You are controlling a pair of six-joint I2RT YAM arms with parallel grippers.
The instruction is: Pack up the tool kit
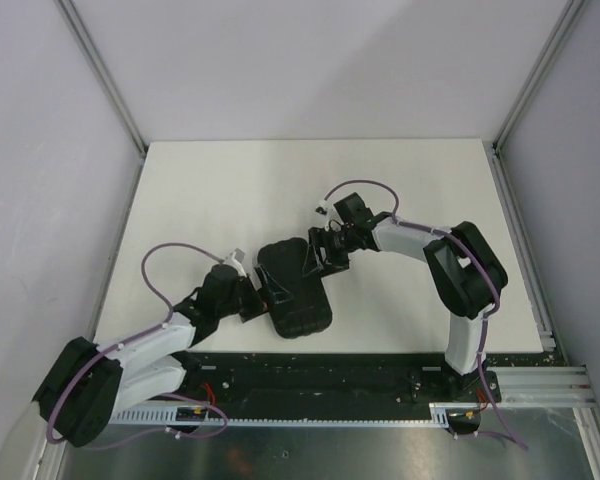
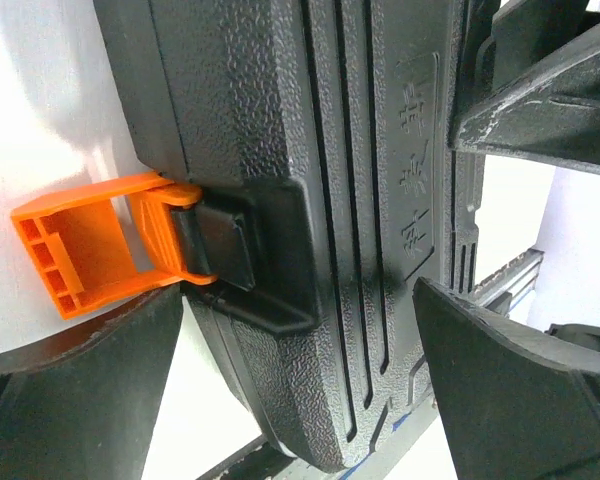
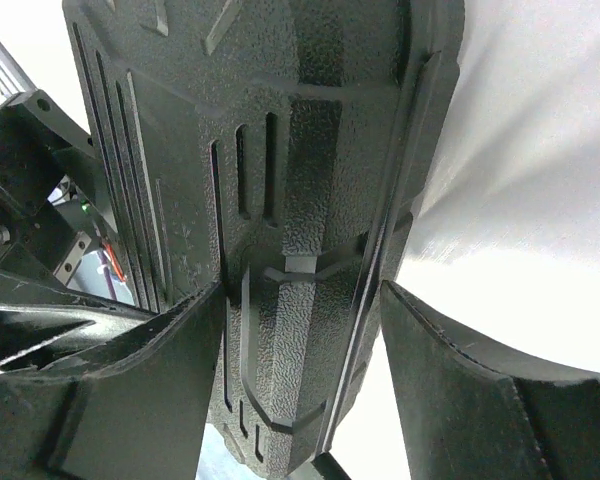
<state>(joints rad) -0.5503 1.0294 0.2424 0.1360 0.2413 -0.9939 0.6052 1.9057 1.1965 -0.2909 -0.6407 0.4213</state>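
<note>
The tool kit (image 1: 295, 290) is a black textured case lying shut on the white table (image 1: 410, 190), slightly slanted, with no loose tools in sight. My left gripper (image 1: 252, 298) stands open at its left edge. In the left wrist view its jaws (image 2: 300, 330) straddle the case (image 2: 330, 200), and the orange latch (image 2: 90, 245) sticks out unfastened above one finger (image 2: 90, 400). My right gripper (image 1: 320, 258) is at the case's upper right edge. There its jaws (image 3: 302, 300) stand open astride the ribbed rim (image 3: 300, 150), the left finger against the lid and a gap beside the right one.
The case's near end (image 1: 302, 330) lies close to the table's front edge, by the black base rail (image 1: 330, 375). Aluminium posts (image 1: 105, 85) and grey walls bound the table on three sides. The right arm's finger (image 2: 540, 90) shows across the case in the left wrist view.
</note>
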